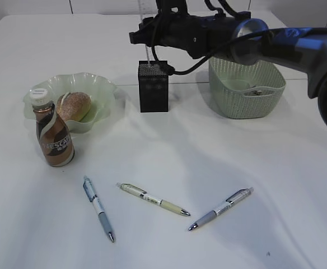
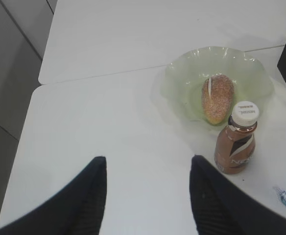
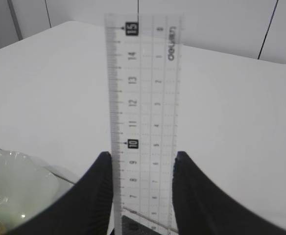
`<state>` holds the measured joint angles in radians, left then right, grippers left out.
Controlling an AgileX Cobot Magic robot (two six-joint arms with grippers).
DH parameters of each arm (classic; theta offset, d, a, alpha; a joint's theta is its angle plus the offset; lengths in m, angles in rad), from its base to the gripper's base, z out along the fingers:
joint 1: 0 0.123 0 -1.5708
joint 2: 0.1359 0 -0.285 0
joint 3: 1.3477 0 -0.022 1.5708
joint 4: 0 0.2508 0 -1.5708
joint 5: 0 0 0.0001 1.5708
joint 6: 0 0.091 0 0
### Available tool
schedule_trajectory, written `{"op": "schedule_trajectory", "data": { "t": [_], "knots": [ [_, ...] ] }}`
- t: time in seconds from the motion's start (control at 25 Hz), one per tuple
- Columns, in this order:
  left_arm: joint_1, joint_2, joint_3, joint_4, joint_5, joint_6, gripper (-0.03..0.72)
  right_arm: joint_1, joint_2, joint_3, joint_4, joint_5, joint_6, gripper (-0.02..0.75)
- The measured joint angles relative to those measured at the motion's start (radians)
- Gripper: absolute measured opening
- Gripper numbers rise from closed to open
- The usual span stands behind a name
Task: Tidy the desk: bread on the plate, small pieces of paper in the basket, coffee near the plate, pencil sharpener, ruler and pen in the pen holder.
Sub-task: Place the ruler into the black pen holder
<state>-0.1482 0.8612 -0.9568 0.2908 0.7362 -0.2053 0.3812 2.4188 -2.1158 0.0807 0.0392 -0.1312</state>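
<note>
My right gripper [image 1: 147,35] [image 3: 142,161] is shut on a clear ruler [image 3: 143,98] and holds it upright over the black pen holder [image 1: 153,87], with the ruler's lower end at the holder's mouth [image 3: 138,226]. Bread [image 1: 74,105] [image 2: 217,98] lies on the green plate [image 1: 99,84] [image 2: 182,78]. A brown coffee bottle [image 1: 54,137] [image 2: 236,142] stands just in front of the plate. Three pens [image 1: 98,208] [image 1: 153,199] [image 1: 221,208] lie on the table in front. My left gripper [image 2: 148,166] is open and empty over bare table left of the plate. No pencil sharpener shows.
A green mesh basket [image 1: 246,89] stands right of the pen holder with small bits inside. The right arm reaches across above the basket. The table's left edge shows in the left wrist view [image 2: 30,107].
</note>
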Motion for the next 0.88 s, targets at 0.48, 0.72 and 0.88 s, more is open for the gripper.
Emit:
{"op": "schedule_trajectory", "data": {
  "t": [0.48,0.72,0.88],
  "knots": [
    [0.0,0.002,0.0,0.022,0.0,0.0,0.384,-0.001,0.061,0.0,0.0,-0.057,0.0,0.299],
    [0.0,0.002,0.0,0.025,-0.002,0.0,0.384,-0.001,0.084,0.0,0.0,-0.063,0.0,0.299],
    [0.0,0.002,0.0,0.026,-0.002,0.0,0.384,-0.001,0.092,0.0,0.0,-0.065,0.0,0.299]
  ]
}}
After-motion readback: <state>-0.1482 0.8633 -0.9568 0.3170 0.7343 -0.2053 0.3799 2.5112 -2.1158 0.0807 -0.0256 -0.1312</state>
